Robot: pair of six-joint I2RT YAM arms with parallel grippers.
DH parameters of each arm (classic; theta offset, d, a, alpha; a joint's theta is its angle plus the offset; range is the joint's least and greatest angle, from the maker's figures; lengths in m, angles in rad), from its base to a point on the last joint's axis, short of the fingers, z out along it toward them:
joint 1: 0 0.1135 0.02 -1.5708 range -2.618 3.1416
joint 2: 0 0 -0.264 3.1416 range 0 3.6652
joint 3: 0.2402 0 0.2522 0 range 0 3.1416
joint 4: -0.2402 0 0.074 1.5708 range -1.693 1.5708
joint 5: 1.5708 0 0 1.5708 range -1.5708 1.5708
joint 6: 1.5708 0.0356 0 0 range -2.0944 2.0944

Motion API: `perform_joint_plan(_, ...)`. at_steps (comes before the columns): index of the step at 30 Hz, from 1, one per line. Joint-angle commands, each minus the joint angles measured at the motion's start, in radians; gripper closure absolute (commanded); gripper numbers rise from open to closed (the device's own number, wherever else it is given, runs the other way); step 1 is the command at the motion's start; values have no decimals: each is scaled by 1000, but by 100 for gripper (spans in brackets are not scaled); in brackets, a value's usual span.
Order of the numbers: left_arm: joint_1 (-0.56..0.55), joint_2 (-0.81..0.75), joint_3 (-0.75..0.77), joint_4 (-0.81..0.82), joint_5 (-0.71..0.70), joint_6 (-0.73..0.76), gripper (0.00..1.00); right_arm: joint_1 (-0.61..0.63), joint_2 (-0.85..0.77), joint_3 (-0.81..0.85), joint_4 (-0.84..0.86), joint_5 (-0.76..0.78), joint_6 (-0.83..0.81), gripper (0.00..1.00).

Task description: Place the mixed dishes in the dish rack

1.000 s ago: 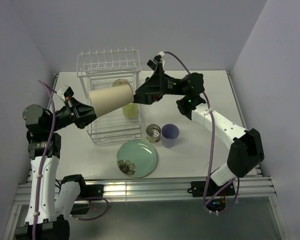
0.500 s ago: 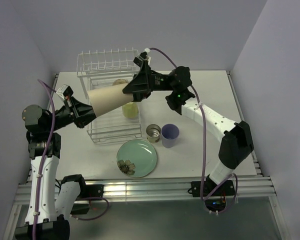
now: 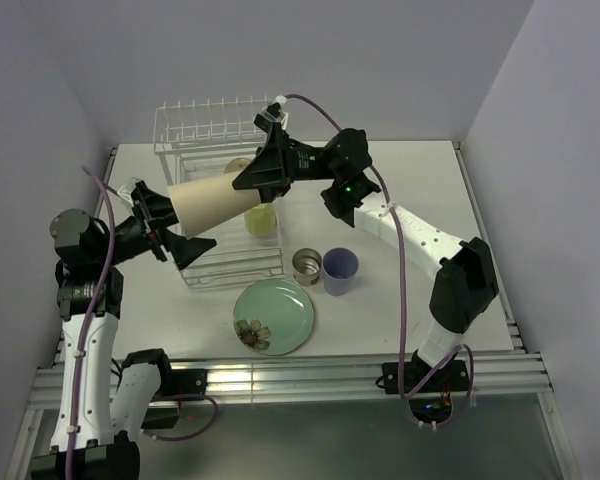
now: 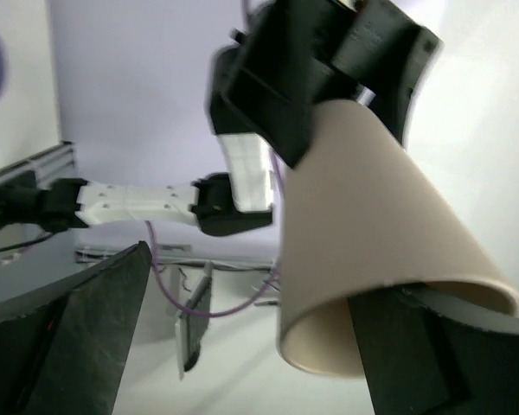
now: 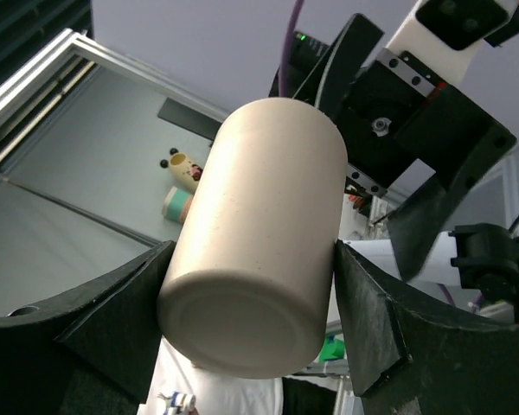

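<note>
Mint-green plate (image 3: 274, 316) lying on table (image 3: 420, 190), nearest arms. Small metal cup (image 3: 307, 266) and lavender cup (image 3: 340, 270) standing side by side just beyond it. Left gripper (image 3: 180, 228) gaping wide at open end of tan cup (image 3: 215, 200), not clamping. Tan cup hanging on its side above dish rack (image 3: 230, 262). Right gripper (image 3: 252, 185) pinching cup's closed base, holding it aloft. Yellow-green mug (image 3: 261, 220) sitting in rack beneath.

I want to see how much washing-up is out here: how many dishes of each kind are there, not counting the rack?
Cups: 3 (tan cup, lavender cup, metal cup)
Mugs: 1 (yellow-green mug)
Plates: 1 (green plate)
Bowls: 1 (cream bowl, mostly hidden)
Total: 6
</note>
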Motion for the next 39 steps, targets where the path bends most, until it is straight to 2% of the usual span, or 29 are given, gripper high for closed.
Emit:
perform_joint_plan(1,0,5,75,-336,-68,265,1,-5,-17,77,-93,16,-117,100)
perform_joint_plan(2,0,24,92,-437,-92,323,1,-20,-9,97,-152,18,-161,100)
perform_joint_plan(3,2,34,103,-596,-138,372,1,-28,-5,124,-325,22,-221,100)
perform_joint_plan(4,3,42,108,-662,-154,442,1,-32,6,211,-436,47,-378,100)
perform_joint_plan(5,6,60,105,-725,-169,472,1,-37,41,274,-566,71,-465,100)
perform_joint_plan(6,9,65,100,-851,-186,500,1,-40,66,342,-830,102,-563,100)
perform_joint_plan(7,18,70,88,-904,-229,542,1,-40,96,488,-936,167,-719,100)
perform_joint_plan(9,31,67,71,-1007,-263,560,1,-40,198,627,-1191,234,-864,100)
perform_joint_plan(10,34,62,56,-1032,-289,563,1,-41,227,730,-1243,263,-898,100)
perform_joint_plan(14,48,28,37,-1098,-349,555,1,-40,348,862,-1410,430,-989,100)
perform_joint_plan(17,48,24,33,-1132,-369,561,1,-31,371,857,-1432,485,-1042,100)
perform_joint_plan(25,48,-8,-9,-1144,-355,560,1,95,385,795,-1420,815,-1283,100)
perform_joint_plan(30,48,-25,-26,-1167,-340,570,3,185,379,737,-1319,958,-1396,100)
perform_joint_plan(39,48,-1,5,-1225,-349,627,3,274,367,558,-1086,1231,-1541,100)
